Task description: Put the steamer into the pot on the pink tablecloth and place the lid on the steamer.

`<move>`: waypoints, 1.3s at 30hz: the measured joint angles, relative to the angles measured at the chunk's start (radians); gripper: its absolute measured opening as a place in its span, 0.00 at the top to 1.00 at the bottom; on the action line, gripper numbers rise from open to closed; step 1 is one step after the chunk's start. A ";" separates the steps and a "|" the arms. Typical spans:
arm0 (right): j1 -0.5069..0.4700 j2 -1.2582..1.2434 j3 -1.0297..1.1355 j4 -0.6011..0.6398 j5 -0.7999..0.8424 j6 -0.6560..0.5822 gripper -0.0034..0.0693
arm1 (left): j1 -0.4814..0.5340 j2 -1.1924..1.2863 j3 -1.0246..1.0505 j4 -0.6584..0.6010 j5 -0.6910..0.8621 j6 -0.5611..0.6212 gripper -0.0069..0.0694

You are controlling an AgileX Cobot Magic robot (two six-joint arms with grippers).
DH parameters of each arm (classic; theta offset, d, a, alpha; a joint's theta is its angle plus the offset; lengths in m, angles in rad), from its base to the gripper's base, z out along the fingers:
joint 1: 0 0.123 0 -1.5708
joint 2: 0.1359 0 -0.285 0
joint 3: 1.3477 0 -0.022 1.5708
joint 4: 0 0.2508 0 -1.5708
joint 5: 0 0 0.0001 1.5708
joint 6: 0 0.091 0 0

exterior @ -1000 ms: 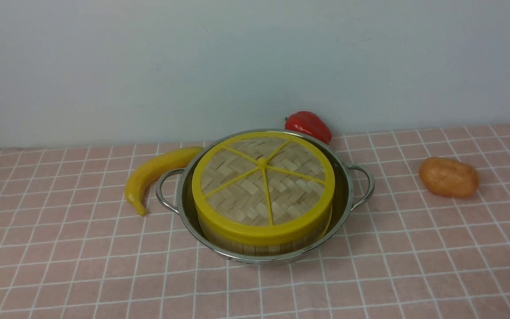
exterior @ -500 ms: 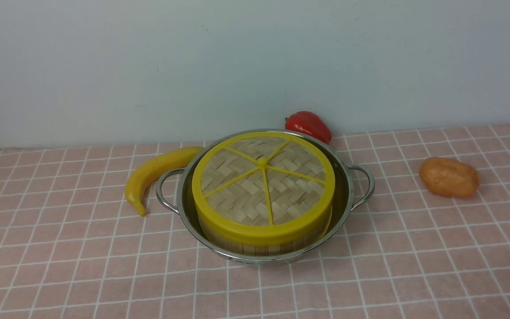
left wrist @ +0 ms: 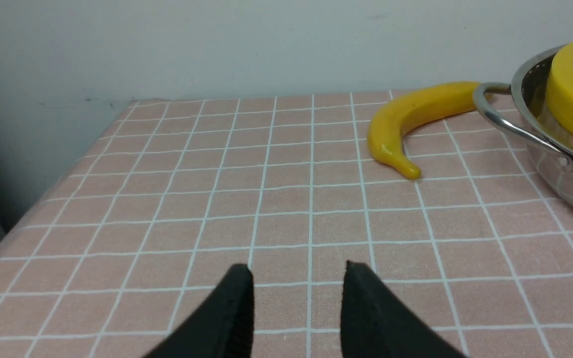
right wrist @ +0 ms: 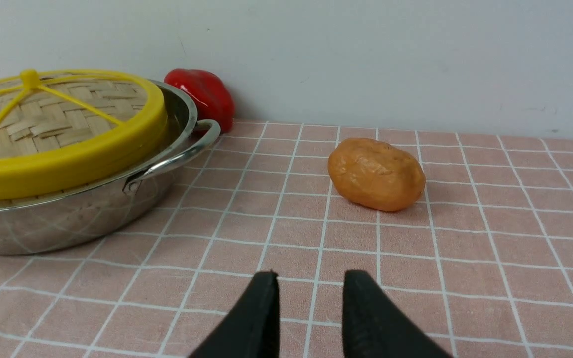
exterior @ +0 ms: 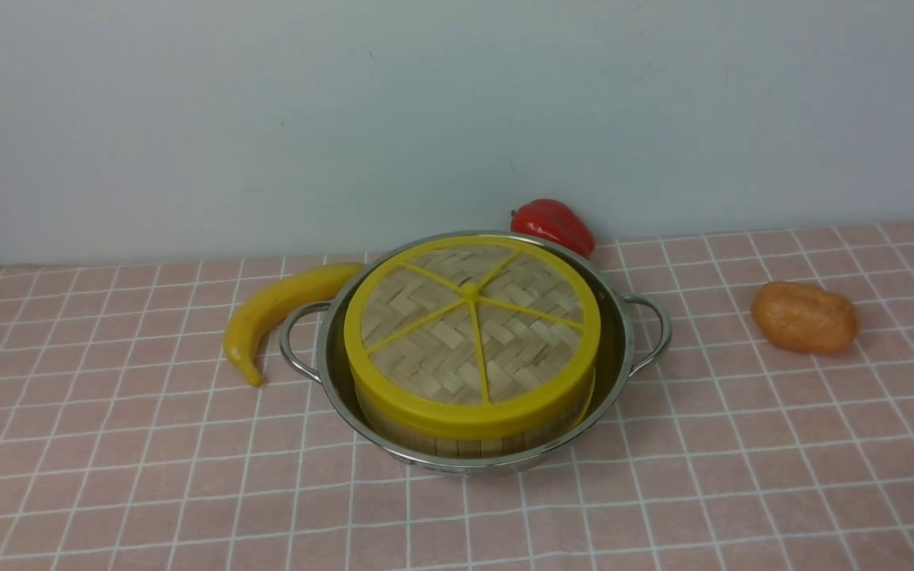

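Pink tablecloth [exterior: 108,476]: one lidded pot [exterior: 624,357], three toy foods, two empty parted claws.

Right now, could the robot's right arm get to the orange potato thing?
Probably yes. The right gripper hangs open and empty above bare pink tablecloth, and the orange potato lies ahead of it with nothing between them. The pot sits off to one side, out of the way.

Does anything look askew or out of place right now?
Nothing stands out. The lid sits level on the steamer, which rests inside the pot on the pink tablecloth.
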 joint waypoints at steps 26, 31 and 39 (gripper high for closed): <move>0.000 0.000 0.000 0.000 -0.001 0.015 0.62 | 0.000 0.000 0.000 0.000 0.000 0.000 0.59; 0.000 0.000 0.000 0.000 -0.001 0.015 0.62 | 0.000 0.000 0.000 0.000 0.000 0.000 0.59; 0.000 0.000 0.000 0.000 -0.002 0.015 0.62 | 0.000 0.000 0.000 0.000 0.000 0.000 0.59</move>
